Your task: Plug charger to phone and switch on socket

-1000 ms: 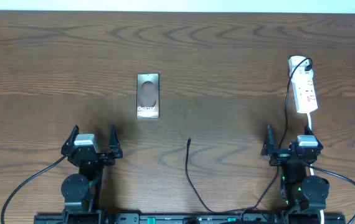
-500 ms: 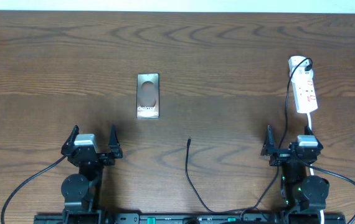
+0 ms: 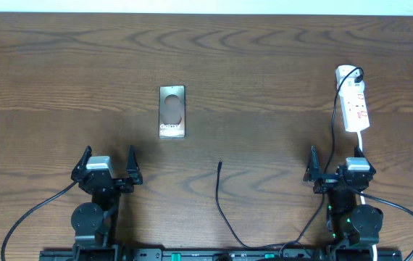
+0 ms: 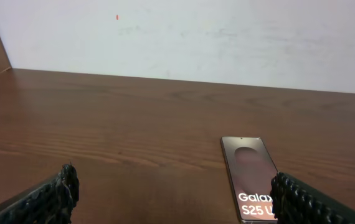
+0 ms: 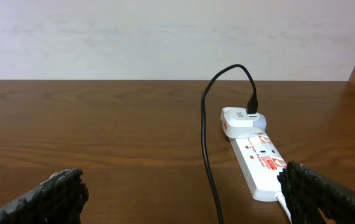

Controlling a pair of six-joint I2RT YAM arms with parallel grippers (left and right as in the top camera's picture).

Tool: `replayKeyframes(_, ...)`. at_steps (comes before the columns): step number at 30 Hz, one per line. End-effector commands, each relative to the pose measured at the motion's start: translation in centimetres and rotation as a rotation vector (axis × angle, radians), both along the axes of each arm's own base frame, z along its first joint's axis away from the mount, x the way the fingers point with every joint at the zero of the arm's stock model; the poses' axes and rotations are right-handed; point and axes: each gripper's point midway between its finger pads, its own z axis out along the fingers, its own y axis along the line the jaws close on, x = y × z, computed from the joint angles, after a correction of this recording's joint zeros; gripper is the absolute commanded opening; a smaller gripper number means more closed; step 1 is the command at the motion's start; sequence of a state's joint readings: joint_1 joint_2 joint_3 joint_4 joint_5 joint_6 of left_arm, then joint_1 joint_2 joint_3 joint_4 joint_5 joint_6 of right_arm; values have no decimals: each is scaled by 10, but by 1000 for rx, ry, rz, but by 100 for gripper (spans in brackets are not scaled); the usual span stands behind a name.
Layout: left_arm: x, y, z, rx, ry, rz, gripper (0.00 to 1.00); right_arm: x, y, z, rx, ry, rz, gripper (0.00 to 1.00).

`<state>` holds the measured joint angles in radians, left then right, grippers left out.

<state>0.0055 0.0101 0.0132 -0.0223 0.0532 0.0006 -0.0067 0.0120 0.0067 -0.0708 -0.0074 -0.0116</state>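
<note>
The overhead view looks straight down on the table. Both wrist cameras sit low near its 6 o'clock edge, facing 12 o'clock. The left shares the phone with overhead, the right the socket.

The black left arm and black right arm have round joint housings by the table's near edge, each carrying a pale grey boxy wrist block. Thin black cables loop from both. The left gripper and right gripper have black fingers with knobbly textured pads; small green lights glow on the right arm
</note>
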Motion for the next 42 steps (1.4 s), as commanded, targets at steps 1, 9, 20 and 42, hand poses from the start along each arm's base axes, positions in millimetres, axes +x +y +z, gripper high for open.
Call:
replayKeyframes(1,-2,5,-15,12,51,23,96,0,3,0,8,0,14,99)
replayKeyframes(9,-2,5,-15,12,51,23,96,0,3,0,7,-1,14,99)
replayKeyframes(20,-2,5,-15,12,51,23,96,0,3,0,7,-1,14,99)
replayKeyframes(42,-4,5,16,12,-7,24,96,0,3,0,7,-1,14,99)
